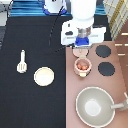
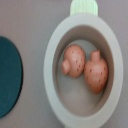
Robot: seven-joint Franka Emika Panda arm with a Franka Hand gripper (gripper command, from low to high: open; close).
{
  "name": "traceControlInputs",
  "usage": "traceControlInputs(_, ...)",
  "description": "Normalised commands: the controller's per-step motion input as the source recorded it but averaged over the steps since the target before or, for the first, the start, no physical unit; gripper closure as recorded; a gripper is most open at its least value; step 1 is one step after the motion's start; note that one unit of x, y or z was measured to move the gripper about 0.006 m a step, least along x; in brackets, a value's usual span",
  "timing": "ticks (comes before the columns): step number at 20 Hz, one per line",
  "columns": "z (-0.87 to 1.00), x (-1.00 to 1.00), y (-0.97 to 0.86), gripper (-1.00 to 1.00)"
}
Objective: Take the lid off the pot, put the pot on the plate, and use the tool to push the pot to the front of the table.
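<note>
My gripper [image 1: 82, 46] hangs over the stove panel, straight above the pot. The gripper is wide open and holds no lid. The small pink pot [image 1: 82, 66] stands uncovered on the stove; in the wrist view the pot [image 2: 52, 60] holds two reddish-orange items [image 2: 85, 69]. The cream plate [image 1: 44, 76] lies on the black table [image 1: 30, 40] to the exterior view's left of the pot. Further left lies the cream spatula [image 1: 21, 62].
A large grey-beige sink basin with a tap takes up the stove's bottom right. Two black burners [image 1: 104, 51] [image 1: 106, 69] lie to the right of the pot. The robot's base stands at the exterior view's top.
</note>
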Motion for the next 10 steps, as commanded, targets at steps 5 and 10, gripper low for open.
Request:
traceControlInputs(5,-0.05,0.72,-0.39,-1.0)
traceControlInputs(10,-0.33,0.67,-0.2,-1.0)
